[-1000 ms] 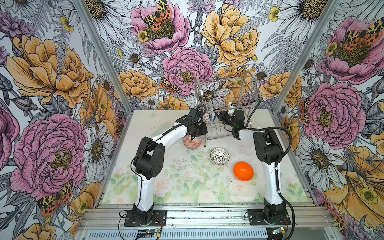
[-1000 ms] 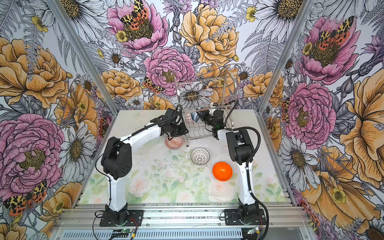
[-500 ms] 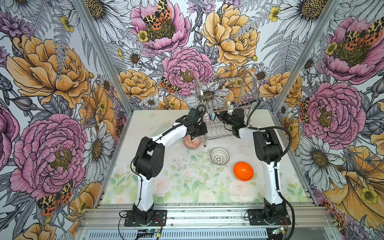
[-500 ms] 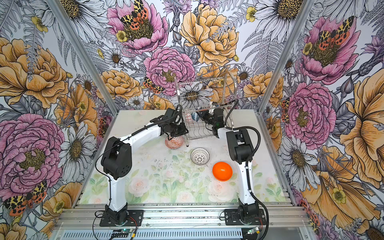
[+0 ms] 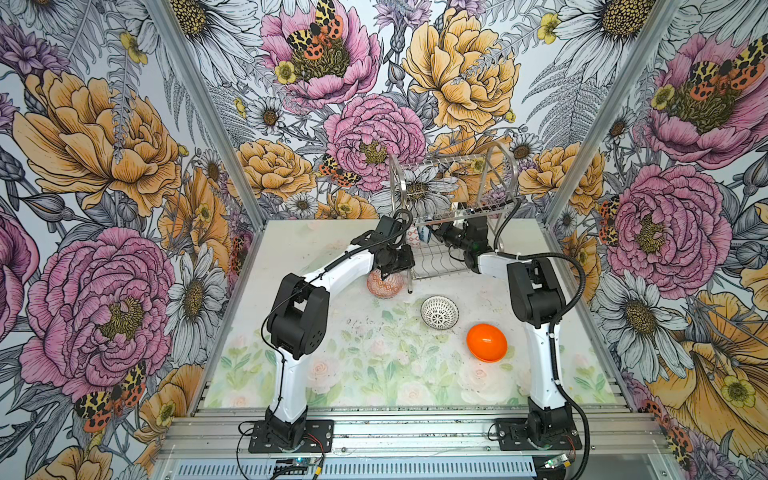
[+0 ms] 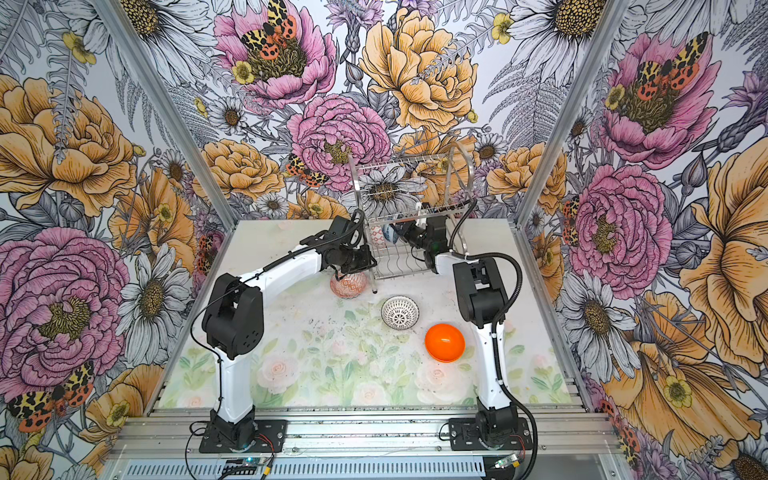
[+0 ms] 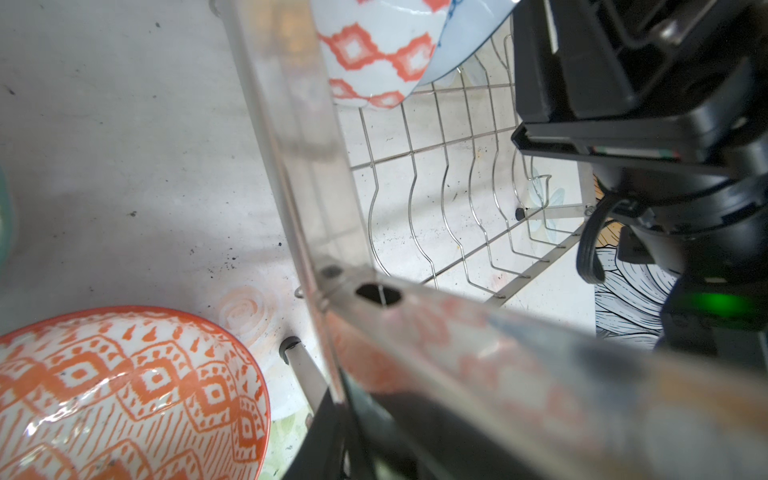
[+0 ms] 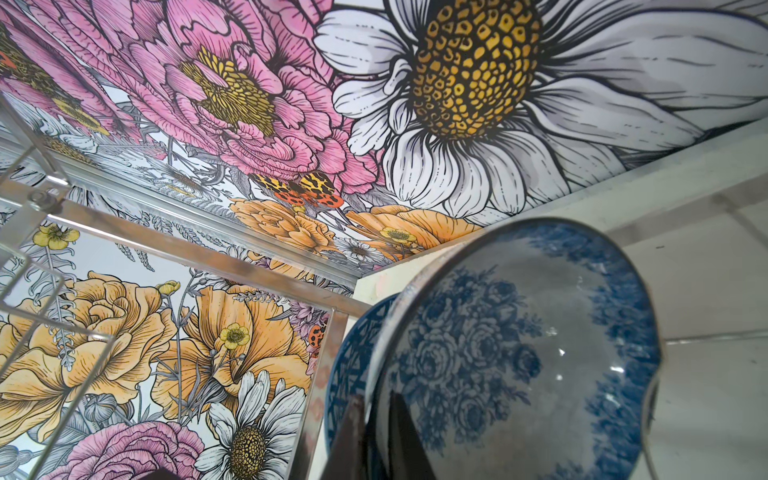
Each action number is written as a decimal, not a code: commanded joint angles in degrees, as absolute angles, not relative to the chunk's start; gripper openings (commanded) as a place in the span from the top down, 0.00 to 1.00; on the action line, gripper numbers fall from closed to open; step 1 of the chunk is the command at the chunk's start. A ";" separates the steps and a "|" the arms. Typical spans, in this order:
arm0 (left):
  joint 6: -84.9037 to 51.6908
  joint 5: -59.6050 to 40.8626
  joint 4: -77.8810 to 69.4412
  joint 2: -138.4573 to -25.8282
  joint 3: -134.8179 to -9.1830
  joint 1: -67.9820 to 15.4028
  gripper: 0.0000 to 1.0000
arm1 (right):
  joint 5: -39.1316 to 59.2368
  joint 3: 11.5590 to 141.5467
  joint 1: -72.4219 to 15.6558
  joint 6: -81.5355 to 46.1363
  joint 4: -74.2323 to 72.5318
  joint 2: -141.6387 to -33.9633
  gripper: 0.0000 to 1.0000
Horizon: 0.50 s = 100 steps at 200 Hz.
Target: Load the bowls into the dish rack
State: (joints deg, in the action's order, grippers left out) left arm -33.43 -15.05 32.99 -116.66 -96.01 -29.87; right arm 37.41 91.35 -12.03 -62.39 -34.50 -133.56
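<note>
One pale surface [image 5: 353, 365], printed with faint roses and flecked with dark specks, is carrying everything. One rack [image 5: 436, 259] of shiny steel is standing at its far side, right of middle, near the back wall. It is showing two tiers of thin wire, wavy slots in the lower tier, arched end frames and slim legs. Two arms are reaching to it, white shells between black joints. The left arm [image 5: 340, 270] is coming to the rack's near left corner, and the right arm [image 5: 536, 291] is going into the lower tier from the right. Six round bowls are showing. Three are sitting upright on the surface, apart from each other. They are a plain, glossy orange bowl [image 5: 486, 343] nearest the right arm's base, a black-and-white lattice bowl [image 5: 439, 312] between it and the rack, and an orange-white bowl [image 7: 124, 395] with glazed diamond bands just beside the rack's front left leg. Three are standing on edge in the lower tier, packed together at its left end. One is a diamond bowl [image 7: 374, 54], white outside with orange lozenges. The other two are a dark blue bowl [image 8: 349, 361] close behind a floral blue bowl [image 8: 519, 353] with roses painted inside. The right fingers [image 8: 409, 453] are clamping the floral blue bowl's rim, one inside and one outside. The left fingers [image 7: 316, 449] are staying beside the orange-white bowl, hard by the rack's end frame. They are dark and blurred, and I cannot tell whether they are together, apart or gripping anything.
</note>
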 commanded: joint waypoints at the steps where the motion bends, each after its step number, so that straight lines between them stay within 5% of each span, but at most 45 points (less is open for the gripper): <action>1: -37.34 -13.45 42.67 -119.88 -94.74 -27.16 0.83 | 39.14 89.68 -12.48 -61.46 -22.16 -135.99 0.87; 100: -37.53 -13.37 42.66 -120.06 -94.75 -27.33 0.83 | 39.42 87.41 -12.22 -57.94 -19.14 -133.86 0.84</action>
State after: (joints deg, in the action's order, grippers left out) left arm -33.43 -15.05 33.17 -116.73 -96.16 -29.87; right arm 38.26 90.83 -11.81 -58.81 -30.50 -132.22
